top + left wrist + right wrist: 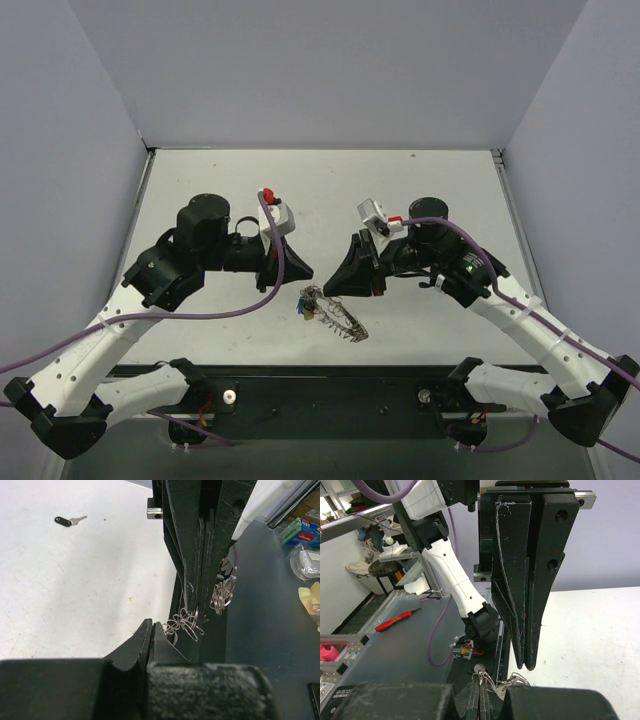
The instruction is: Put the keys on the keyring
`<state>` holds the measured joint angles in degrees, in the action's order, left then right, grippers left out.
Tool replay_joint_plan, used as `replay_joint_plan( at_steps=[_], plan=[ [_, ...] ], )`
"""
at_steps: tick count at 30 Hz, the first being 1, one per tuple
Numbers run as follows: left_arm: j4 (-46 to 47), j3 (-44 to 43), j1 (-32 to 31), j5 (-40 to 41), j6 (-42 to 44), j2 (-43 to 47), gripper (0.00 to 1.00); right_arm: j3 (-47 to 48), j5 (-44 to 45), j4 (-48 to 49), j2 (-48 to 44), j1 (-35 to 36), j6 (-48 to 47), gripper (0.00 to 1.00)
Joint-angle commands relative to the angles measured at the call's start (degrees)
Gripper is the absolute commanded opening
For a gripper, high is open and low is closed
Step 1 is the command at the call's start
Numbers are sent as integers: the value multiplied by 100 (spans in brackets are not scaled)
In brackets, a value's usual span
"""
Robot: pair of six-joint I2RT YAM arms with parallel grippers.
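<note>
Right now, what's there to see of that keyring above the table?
The keyring is a tangle of thin silvery wire loops, metal by its shine, linked together and held up above the white table. It hangs towards the near edge, between the left gripper and the right gripper, both shut; both look to hold it. At one end are coloured bits, too small to make out.

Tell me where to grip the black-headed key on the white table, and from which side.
Grip the black-headed key by its black head, probably coming straight down from above: it lies flat on the table with bare surface around it, and the head looks wider than the thin silver blade.
</note>
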<state>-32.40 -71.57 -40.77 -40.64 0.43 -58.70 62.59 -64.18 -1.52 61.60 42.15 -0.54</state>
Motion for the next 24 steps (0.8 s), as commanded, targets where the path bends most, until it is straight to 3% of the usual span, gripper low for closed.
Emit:
replay_joint_plan(
  at_steps=[1, 3, 4, 5, 8, 9, 18, 24],
  plan=[
    [-231, -287, -1, 83, 1, 25, 0, 272, -33, 161, -184, 48, -342, 0],
    [-310, -305, 8, 57, 28, 69, 0, 271, -138, 169, -193, 39, -394, 0],
    [-345, -357, 17, 4, 45, 78, 5, 272, -217, 169, -201, 39, -421, 0],
    [-441, -384, 26, -83, 97, 104, 21, 272, -391, 169, -201, 13, -447, 0],
    [-644, -454, 52, -584, 448, 139, 40, 342, -953, 169, -175, -84, -483, 0],
    [-697, -463, 61, -724, 493, 157, 42, 368, -1017, 169, -175, -102, -483, 0],
    [-1119, -507, 114, -2113, 1196, 69, 44, 623, -1957, -41, -26, -137, -342, 0],
    [-768, -489, 61, -2238, 951, -54, 44, 606, -1896, -68, -70, -146, -333, 0]
  ],
)
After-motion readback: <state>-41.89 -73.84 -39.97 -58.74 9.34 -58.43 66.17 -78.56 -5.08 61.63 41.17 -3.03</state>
